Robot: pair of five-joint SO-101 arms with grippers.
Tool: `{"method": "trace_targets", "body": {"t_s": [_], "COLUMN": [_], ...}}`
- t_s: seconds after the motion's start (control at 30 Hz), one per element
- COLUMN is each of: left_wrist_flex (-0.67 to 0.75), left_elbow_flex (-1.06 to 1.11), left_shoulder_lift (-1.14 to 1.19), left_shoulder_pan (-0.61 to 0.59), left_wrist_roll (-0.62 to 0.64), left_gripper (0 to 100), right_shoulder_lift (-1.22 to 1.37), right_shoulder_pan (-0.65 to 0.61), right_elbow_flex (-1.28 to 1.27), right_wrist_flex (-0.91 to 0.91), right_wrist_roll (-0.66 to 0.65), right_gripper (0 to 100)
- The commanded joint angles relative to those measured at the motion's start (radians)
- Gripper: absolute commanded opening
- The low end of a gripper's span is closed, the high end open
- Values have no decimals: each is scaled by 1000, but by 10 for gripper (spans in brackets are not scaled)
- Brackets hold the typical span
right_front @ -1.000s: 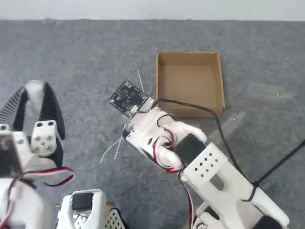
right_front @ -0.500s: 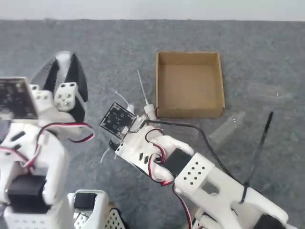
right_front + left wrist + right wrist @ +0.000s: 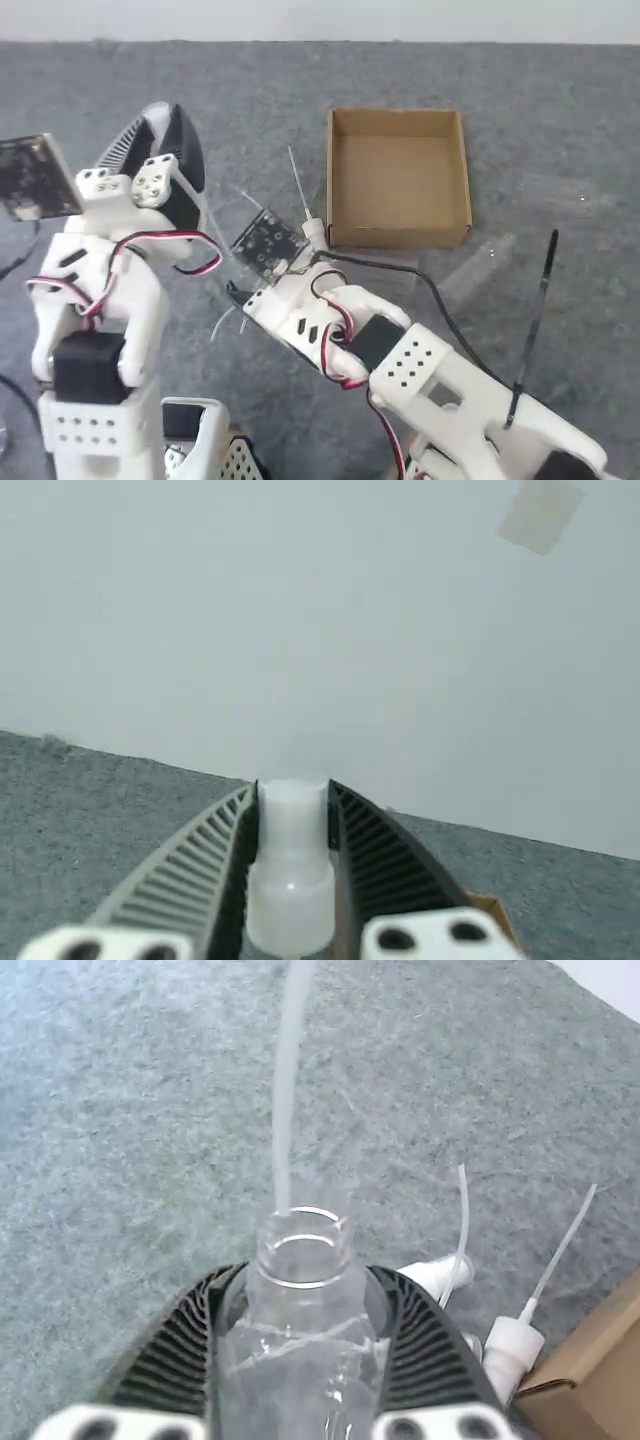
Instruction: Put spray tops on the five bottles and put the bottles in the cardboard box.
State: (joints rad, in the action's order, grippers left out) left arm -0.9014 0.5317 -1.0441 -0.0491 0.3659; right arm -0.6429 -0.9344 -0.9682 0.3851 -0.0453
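My left gripper (image 3: 291, 810) is shut on a white spray top (image 3: 290, 870), held high at the left of the high view (image 3: 157, 122). Its thin dip tube (image 3: 285, 1090) hangs down, and its end sits at the mouth of a clear bottle (image 3: 300, 1260). My right gripper (image 3: 300, 1305) is shut on that bottle, holding it upright left of the cardboard box (image 3: 400, 175). In the high view the right wrist's camera board (image 3: 266, 244) hides most of the bottle. Two loose spray tops (image 3: 430, 1275) (image 3: 510, 1345) lie by the box's near corner.
Clear bottles (image 3: 478, 262) (image 3: 560, 190) lie on the grey mat right of the box. Loose dip tubes (image 3: 228, 320) lie on the mat beside the right arm. A black cable (image 3: 535, 310) crosses the right side. The box is open-topped with nothing inside.
The left arm has swung in from the left edge toward the centre, bringing the spray top over the bottle. The right arm drew back and left from the box with its bottle.
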Motion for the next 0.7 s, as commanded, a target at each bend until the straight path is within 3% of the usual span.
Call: {"method": "trace_targets", "body": {"t_s": [0.0,0.17,0.4,0.67], "left_wrist_flex": [31,23,11,-2], "left_elbow_flex": [-1,16,73,150], "left_shoulder_lift": [-12,-12,-12,-14], "left_shoulder_pan": [5,8,123,100], "left_wrist_roll": [23,23,20,17], "left_gripper": [11,11,11,11], "right_shoulder_lift": [-90,-94,-104,-216], "right_shoulder_pan": [18,16,18,21], "right_elbow_flex": [-18,-26,-48,-140], "right_wrist_flex": [-22,-22,-13,-76], "right_wrist_roll": [18,18,15,21], "right_gripper": [6,6,6,6]}}
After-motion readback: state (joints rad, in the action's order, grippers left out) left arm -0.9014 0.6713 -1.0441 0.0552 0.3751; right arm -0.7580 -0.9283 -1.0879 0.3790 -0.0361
